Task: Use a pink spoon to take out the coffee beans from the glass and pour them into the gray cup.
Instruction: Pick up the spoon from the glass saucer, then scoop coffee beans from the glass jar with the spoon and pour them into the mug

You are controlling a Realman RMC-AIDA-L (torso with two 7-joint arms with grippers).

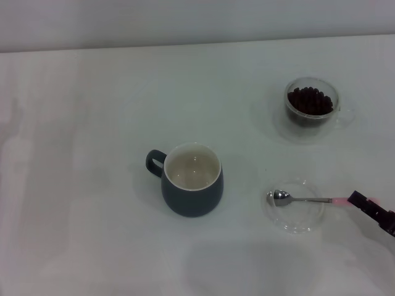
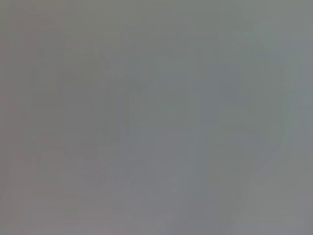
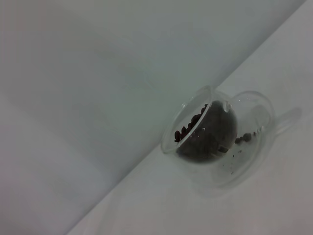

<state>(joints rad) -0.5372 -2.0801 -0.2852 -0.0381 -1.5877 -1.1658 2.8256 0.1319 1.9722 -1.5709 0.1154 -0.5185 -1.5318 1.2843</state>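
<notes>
White surface point(image 1: 92, 234) against a pale wall: four items, one hand in view.

Gray cup point(image 1: 192, 180): upright near the centre, loop handle toward the robot's left, cream inside showing no beans. Glass point(image 1: 311, 106): upright at far right, well apart from the cup, holding the coffee beans point(image 1: 310, 102); side handle toward the right; also seen in the right wrist view point(image 3: 215, 142). Pink spoon point(image 1: 305, 199): metal bowl resting in a flat clear glass dish point(image 1: 294, 214), right of the cup and nearer than the glass; pink handle end between the right hand's fingers at the right edge, still closing on it. Left hand: out of sight; its wrist view shows only blank grey.
</notes>
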